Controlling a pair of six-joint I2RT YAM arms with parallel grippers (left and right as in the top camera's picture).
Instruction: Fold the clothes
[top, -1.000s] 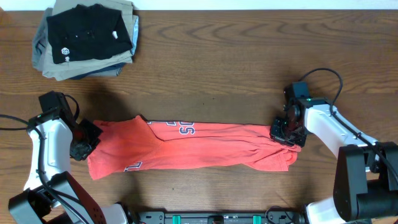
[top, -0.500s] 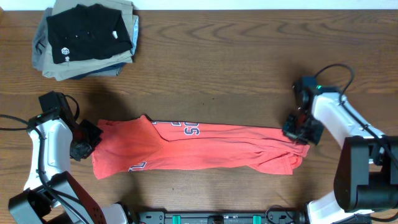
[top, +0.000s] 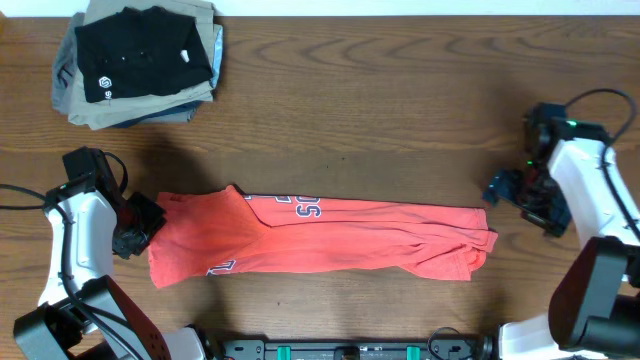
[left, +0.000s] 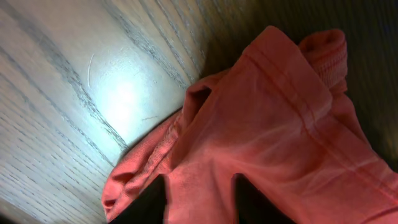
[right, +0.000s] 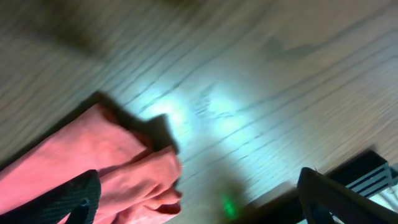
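Where it lies, T-shirt (top: 350, 240) seems folded lengthwise.

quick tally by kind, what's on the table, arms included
coral-red t-shirt, folded into a long strip: 1
pile of folded garments: 1
robot arms, left arm and right arm: 2
total: 4

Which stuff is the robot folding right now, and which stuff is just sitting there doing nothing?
For the job:
- the coral-red T-shirt, lying in a long strip

Just lying about:
- the black folded shirt, on top of a pile
- the grey and khaki folded clothes under it
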